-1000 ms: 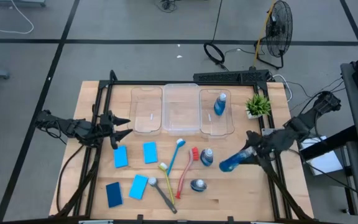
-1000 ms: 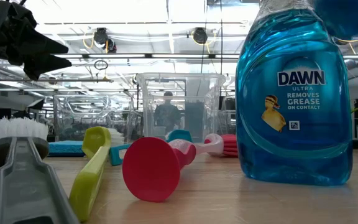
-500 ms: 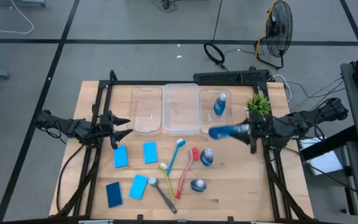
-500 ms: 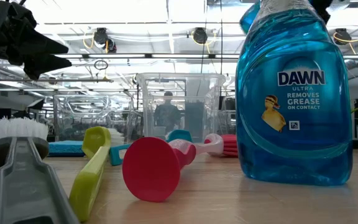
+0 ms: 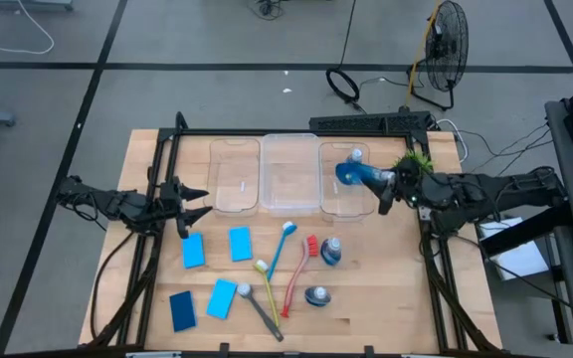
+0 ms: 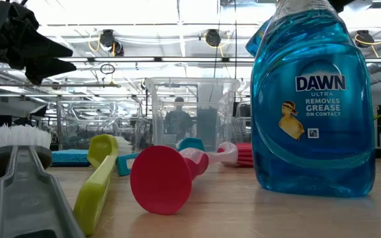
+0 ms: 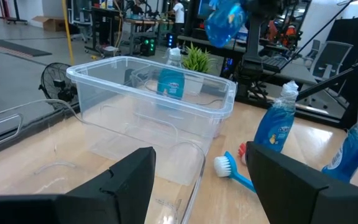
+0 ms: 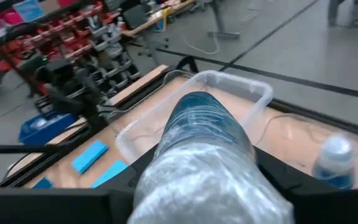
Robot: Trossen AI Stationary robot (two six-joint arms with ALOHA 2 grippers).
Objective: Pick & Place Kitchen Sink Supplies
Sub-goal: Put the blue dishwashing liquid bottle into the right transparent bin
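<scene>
My right gripper is shut on a small clear bottle of blue liquid, held level above the right one of three clear bins. Another bottle stands inside that bin. Two more bottles stand on the table near four brushes: blue, red, yellow-green and grey. Several flat blue sponges lie at the near left. My left gripper waits open at the left edge. My right gripper pinches the bottle's body between its two fingers, one on each side, coming level from the table's right. The bottle runs along the fingers, its rounded free end toward the table's left. It is lifted clear above the bin.
A small green potted plant stands at the far right, close beside my right arm. The left bin and middle bin hold nothing. A black frame borders the table. Bare wood lies at the near right.
My right gripper has swung from over the table's right side toward the far edge and left, rising a little, carrying the bottle to above the right bin. The bottle has turned from slanting toward the near left to lying level, pointing left.
</scene>
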